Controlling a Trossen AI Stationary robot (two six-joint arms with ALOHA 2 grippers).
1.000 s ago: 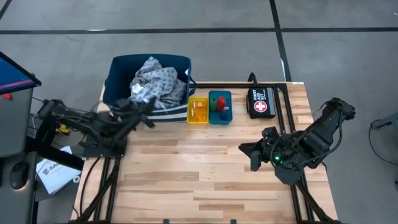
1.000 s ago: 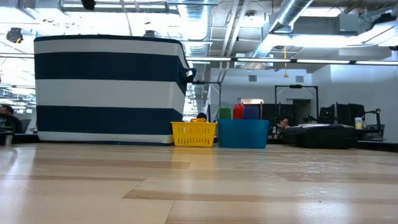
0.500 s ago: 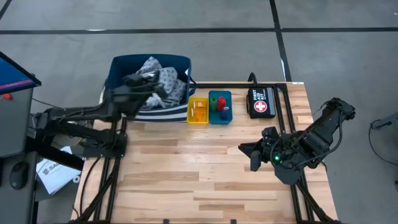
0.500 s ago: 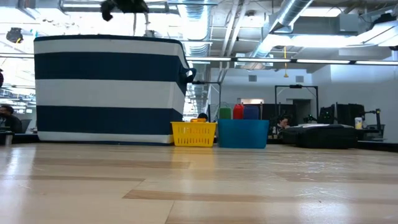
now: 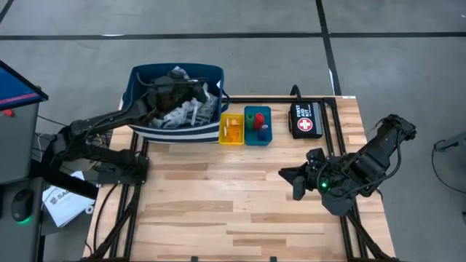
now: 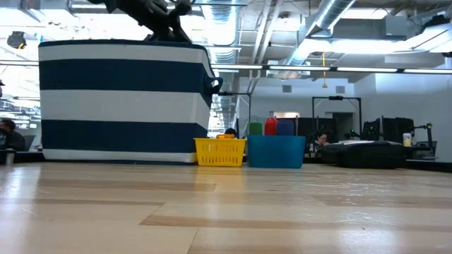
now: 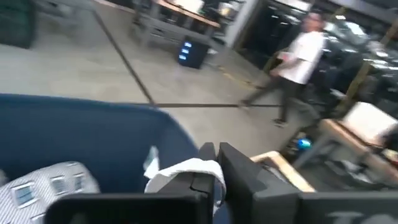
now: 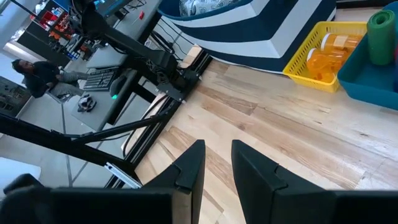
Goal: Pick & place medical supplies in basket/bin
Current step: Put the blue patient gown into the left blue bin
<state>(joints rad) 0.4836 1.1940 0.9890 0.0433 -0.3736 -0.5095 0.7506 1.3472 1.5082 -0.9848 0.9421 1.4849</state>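
My left gripper [image 5: 191, 89] hangs over the striped basket [image 5: 142, 78], upper left of the high view, fingers nearly closed on the dotted gown cloth [image 5: 191, 110]. My right gripper [image 5: 286, 175] waits slightly open over the counter [image 5: 218, 196].

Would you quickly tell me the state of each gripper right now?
Left gripper: over the basket, shut on the gown cloth.
Right gripper: open, empty, above the table.

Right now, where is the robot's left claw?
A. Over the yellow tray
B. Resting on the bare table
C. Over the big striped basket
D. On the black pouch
C. In the view from above, the left claw reaches over the big striped basket, right above the dotted cloth inside it.
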